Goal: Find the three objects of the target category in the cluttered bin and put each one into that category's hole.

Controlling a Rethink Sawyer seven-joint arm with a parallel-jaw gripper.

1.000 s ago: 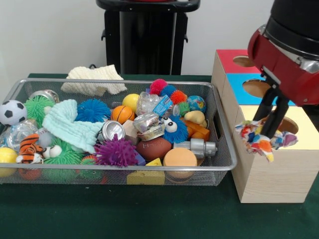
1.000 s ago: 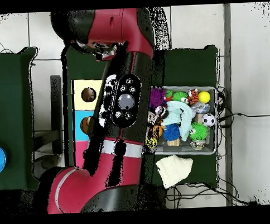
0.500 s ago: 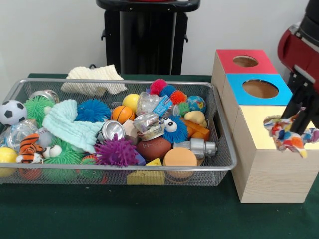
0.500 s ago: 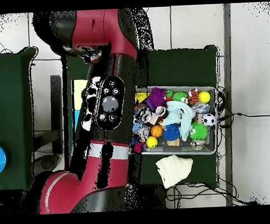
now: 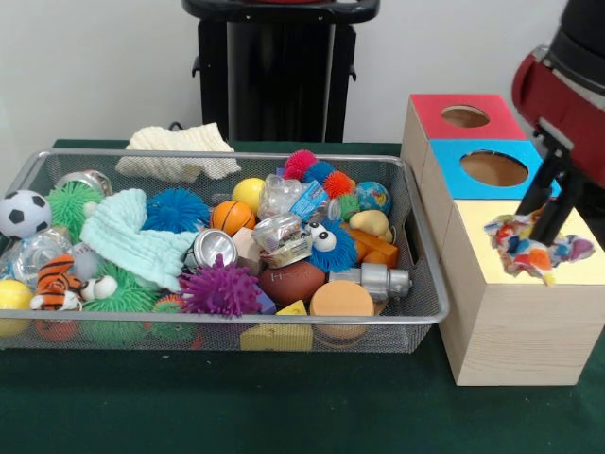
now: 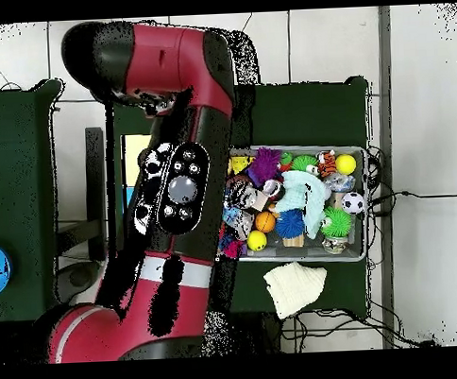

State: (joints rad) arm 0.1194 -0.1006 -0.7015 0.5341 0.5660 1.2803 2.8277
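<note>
Since a second ago the arm has carried the multicoloured cloth (image 5: 529,251) from the near-left side of the yellow-topped box (image 5: 510,312) across to the right and back, and it now sits on or just above the yellow top, over where the hole should be. Hole itself is hidden under the cloth. Gripper (image 5: 546,230) is closed on the cloth, black fingers pinching its upper middle; rest of the fabric spreads out sideways around them.

Overhead view is no help: the red arm (image 6: 189,170) covers the boxes and the gripper.

Risks as I read it:
- Cloth is bunched wide and looks wider than the hole. Release here and it likely drapes on the rim instead of dropping through.
- Can't confirm the fingers are centred over the hole; an offset drop leaves it on the lid.
- Loose fabric may snag a finger and lift out on retreat.

Wire bin (image 5: 416,317) to the left holds more cloth: mint towel (image 5: 132,241), and a cream one (image 5: 180,151) lies behind its far rim.
</note>
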